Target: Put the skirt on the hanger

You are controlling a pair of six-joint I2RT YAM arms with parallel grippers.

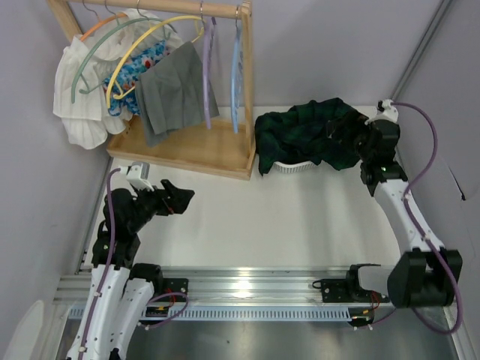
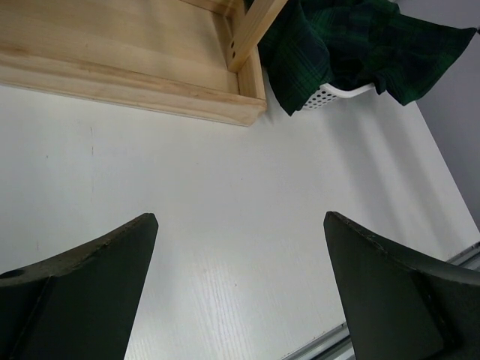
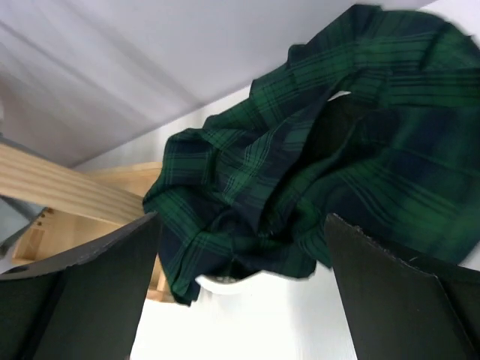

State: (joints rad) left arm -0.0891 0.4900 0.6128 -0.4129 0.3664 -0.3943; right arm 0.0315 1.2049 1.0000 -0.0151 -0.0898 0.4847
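Overhead, white table (image 1: 285,217), grey walls (image 1: 337,45), skirt (image 1: 307,131) heaped on basket (image 1: 296,168) upper right, hanger (image 1: 206,82) seen only from above, left gripper (image 2: 240,217) and right gripper (image 3: 240,217) wide, empty.

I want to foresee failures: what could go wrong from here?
The skirt lies bunched over the white basket; the open right gripper may pinch several folds or drag the basket along. The lavender hanger hangs between the grey garment and the blue hanger; a reach might snag either.
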